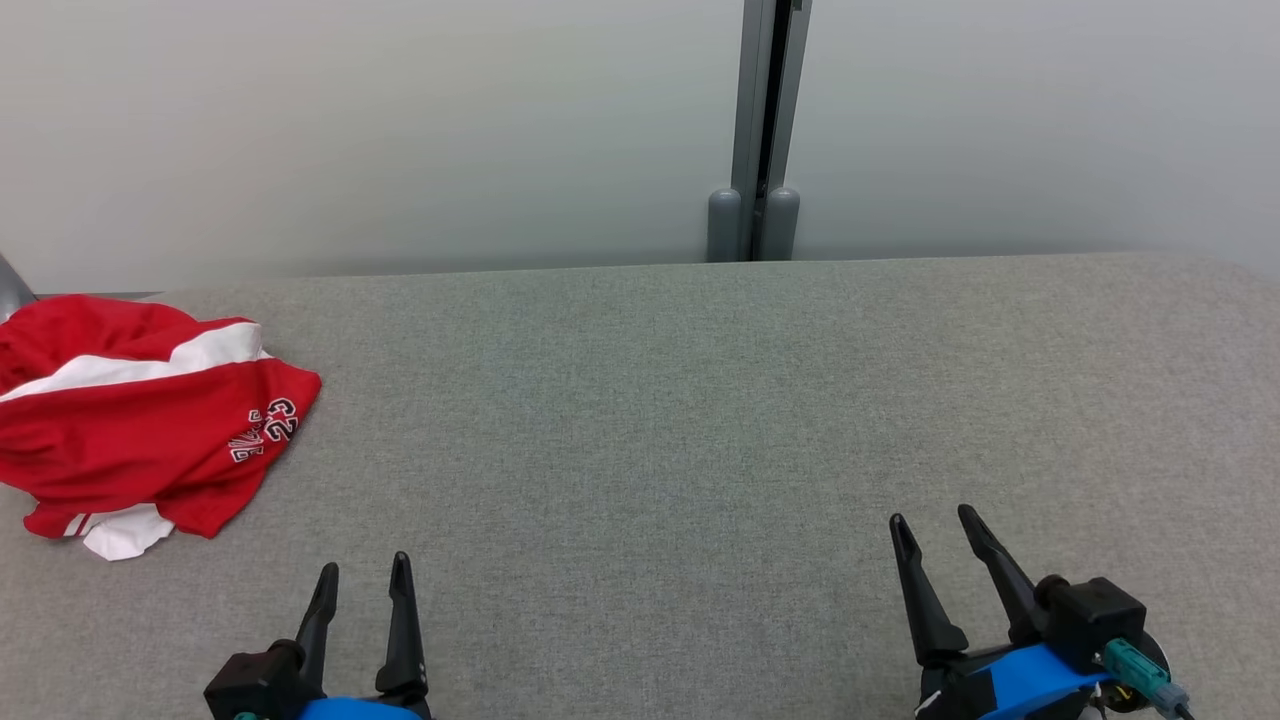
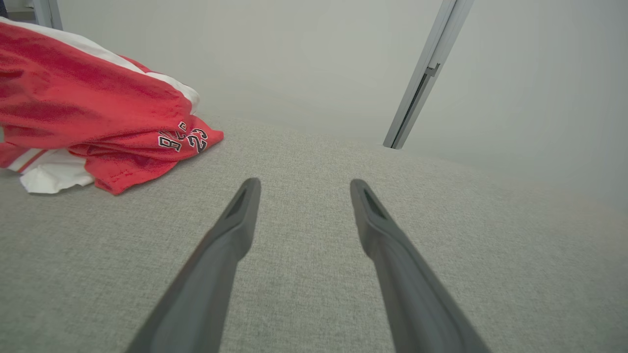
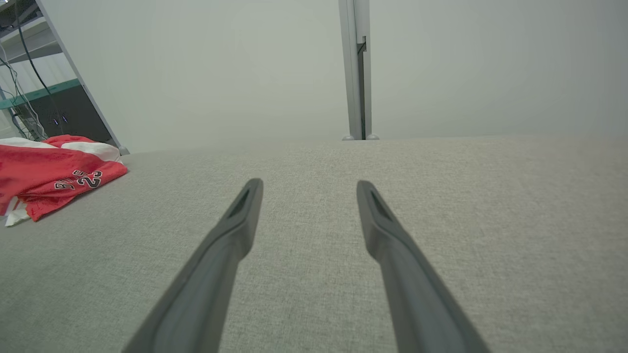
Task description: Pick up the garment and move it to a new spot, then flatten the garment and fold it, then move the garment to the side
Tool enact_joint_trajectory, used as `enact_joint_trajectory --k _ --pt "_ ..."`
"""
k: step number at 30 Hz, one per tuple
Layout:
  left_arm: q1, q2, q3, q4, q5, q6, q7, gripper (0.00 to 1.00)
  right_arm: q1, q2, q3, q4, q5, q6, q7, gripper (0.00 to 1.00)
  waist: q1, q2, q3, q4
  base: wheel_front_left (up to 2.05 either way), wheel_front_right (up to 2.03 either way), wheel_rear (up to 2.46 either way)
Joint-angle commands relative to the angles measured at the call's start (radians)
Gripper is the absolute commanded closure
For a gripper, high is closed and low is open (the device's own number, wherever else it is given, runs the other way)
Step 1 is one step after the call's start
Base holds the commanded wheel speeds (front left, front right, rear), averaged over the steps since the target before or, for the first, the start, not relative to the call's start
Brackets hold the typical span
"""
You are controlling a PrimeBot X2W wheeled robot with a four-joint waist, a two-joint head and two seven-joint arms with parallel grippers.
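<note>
Surfaces: mostly cloth, all matt.
Garment (image 1: 150, 420) was thin red-and-white jersey cloth, creased; counter (image 1: 700, 420) had a coarse grey woven cover; fingers (image 2: 230, 235) looked like smooth dark matt plastic; post (image 1: 765, 120) was satin grey metal.

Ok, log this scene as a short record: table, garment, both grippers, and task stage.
table: grey fabric top
garment: red and white, printed 23, crumpled on the left side
left gripper: open, empty, apart from the garment
right gripper: open, empty, over bare fabric
task stage: garment not yet picked up
</note>
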Motion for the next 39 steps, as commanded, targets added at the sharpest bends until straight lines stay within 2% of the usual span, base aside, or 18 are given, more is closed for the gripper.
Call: enact_joint_trajectory --k 1,12,27,30,35,39 --pt "0.009 0.003 0.001 0.001 0.021 -0.003 -0.009 0.00 0.003 -0.006 0.002 0.002 -0.024 0.000 -0.009 0.00 0.0000 0.0000 0.001 0.000 0.00 0.00 0.00" --pt "0.013 0.004 -0.005 0.016 0.088 -0.002 -0.028 0.00 -0.006 -0.007 0.007 0.024 -0.095 0.000 -0.028 0.00 0.0000 0.0000 0.003 0.001 0.00 0.00 0.00" --pt "0.007 0.003 0.000 0.025 0.074 -0.002 -0.027 0.00 -0.005 -0.007 0.000 0.021 -0.089 0.000 -0.028 0.00 0.0000 0.0000 0.002 0.002 0.00 0.00 0.00" --pt "0.007 0.003 0.004 0.025 0.068 -0.004 -0.027 0.00 0.000 -0.007 -0.009 0.023 -0.058 0.000 -0.028 0.00 0.0000 0.0000 0.002 0.007 0.00 0.00 0.00" --pt "0.001 0.003 0.024 0.017 0.067 -0.003 -0.027 0.00 0.013 -0.006 -0.017 0.020 -0.052 0.000 -0.027 0.00 0.0000 0.0000 -0.002 0.046 0.00 0.00 0.00" --pt "0.007 0.003 0.034 0.008 0.071 0.000 -0.027 0.00 0.020 -0.006 -0.027 0.017 -0.066 0.000 -0.027 0.00 0.0000 0.0000 -0.010 0.114 0.00 0.00 0.00"
